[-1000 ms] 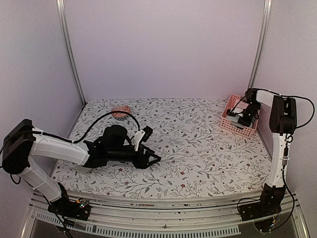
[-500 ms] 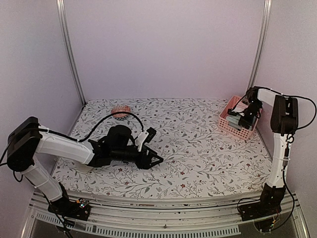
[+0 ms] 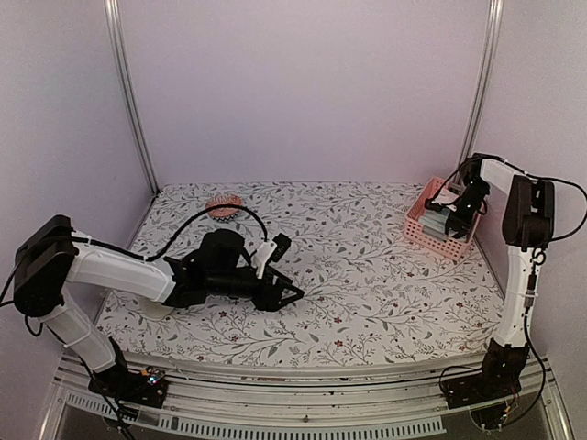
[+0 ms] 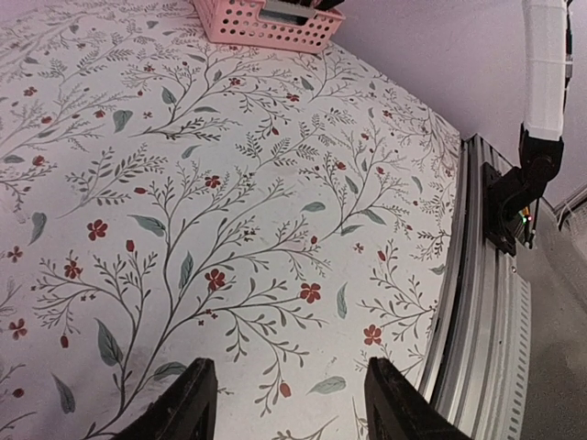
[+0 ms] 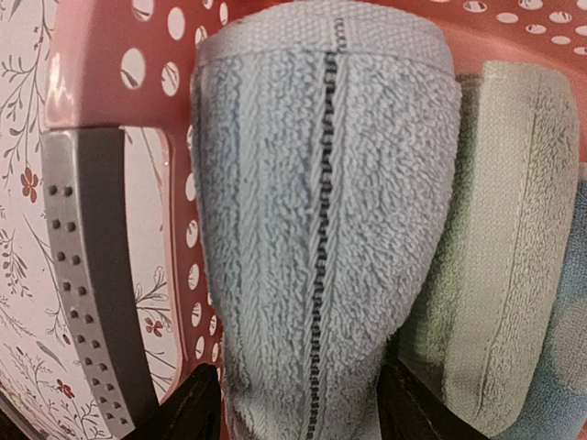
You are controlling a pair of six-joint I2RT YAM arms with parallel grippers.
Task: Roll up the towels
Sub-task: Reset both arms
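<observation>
Since a second ago the right claw has shifted a little up and to the right over the pink basket at the right edge of the overhead view, and the left arm has slid slightly toward the middle.

Three towels show in the right wrist view, side by side in the basket. One light blue towel, rolled, fills the middle of the frame. One sage green towel touches it on the right, with another blue one at the frame's right edge. All are looped terry. The rolled one has a ribbed stripe with dark stitching down its length, and the green one a flat woven band near its edge.

The right claw's two fingers stand spread wide at the bottom of the frame, one on each side of the blue roll. The left claw hangs low over the flowered table cover, spread, with nothing between its fingers. One small pinkish-red thing lies at the upper left of the table.
</observation>
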